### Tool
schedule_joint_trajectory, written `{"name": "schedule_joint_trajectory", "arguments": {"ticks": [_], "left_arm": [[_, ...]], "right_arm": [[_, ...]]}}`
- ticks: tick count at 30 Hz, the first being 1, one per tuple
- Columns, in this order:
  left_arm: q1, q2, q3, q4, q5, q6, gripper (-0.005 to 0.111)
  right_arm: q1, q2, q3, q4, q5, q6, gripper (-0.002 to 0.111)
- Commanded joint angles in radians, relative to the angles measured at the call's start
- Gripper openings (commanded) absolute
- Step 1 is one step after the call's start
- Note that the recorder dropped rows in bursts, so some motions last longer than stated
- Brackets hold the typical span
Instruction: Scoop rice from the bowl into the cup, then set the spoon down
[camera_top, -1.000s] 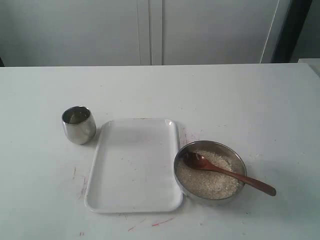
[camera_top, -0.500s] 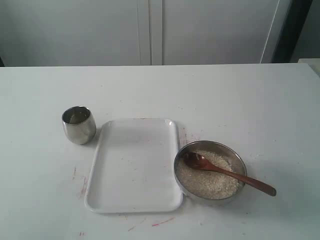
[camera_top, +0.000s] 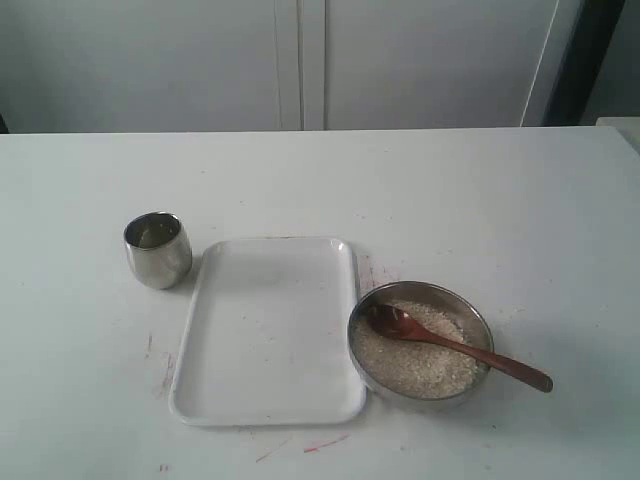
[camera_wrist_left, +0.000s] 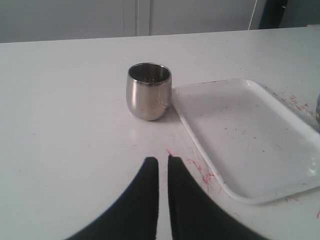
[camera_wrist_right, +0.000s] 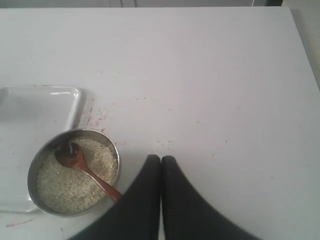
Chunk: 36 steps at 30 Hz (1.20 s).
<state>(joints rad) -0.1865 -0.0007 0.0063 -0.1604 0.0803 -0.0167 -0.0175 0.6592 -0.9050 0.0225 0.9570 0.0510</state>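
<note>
Nothing on the table has moved in the last second. My left gripper (camera_wrist_left: 163, 161) is open and my right gripper (camera_wrist_right: 161, 159) is closed, both empty. The spoon (camera_top: 440, 343) rests on the rice (camera_top: 420, 370) in the bowl (camera_top: 481, 320). The cup (camera_top: 157, 249) stands left of the tray (camera_top: 270, 405). Scooping has not begun.

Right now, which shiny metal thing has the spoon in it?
The wide bowl, with rice; the spoon leans on its rim. The small cup has none.

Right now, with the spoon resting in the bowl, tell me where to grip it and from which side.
Grip the spoon by the free end of its handle, which juts past the rim of the bowl on the side of the right gripper. Its head lies on the rice, so grasping there would likely scatter grains. Come from above, jaws across the slim handle.
</note>
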Motion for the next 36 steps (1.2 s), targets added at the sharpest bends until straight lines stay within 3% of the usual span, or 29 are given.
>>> {"name": "schedule_joint_trajectory", "arguments": {"ticks": [1,5,15,25,28,36], "left_arm": [[-0.001,0.001,-0.006,-0.010,-0.004,-0.002,0.014],[-0.001,0.001,-0.006,-0.010,-0.004,-0.002,0.014],[-0.001,0.001,-0.006,-0.010,-0.004,-0.002,0.014],[-0.001,0.001,-0.006,-0.010,-0.004,-0.002,0.014],[-0.001,0.001,-0.006,-0.010,-0.004,-0.002,0.014],[-0.001,0.001,-0.006,-0.010,-0.004,-0.002,0.014]], "right_arm": [[-0.001,0.014,-0.005,0.081,0.063,-0.136,0.000],[-0.001,0.063,-0.005,0.189,0.145,-0.213,0.000],[0.013,0.293,-0.018,0.196,0.210,-0.213,0.000],[0.354,0.447,-0.073,-0.188,0.264,-0.087,0.000],[0.434,0.480,-0.073,-0.196,0.264,-0.080,0.000],[0.487,0.586,-0.071,-0.196,0.264,-0.031,0.000]]}}
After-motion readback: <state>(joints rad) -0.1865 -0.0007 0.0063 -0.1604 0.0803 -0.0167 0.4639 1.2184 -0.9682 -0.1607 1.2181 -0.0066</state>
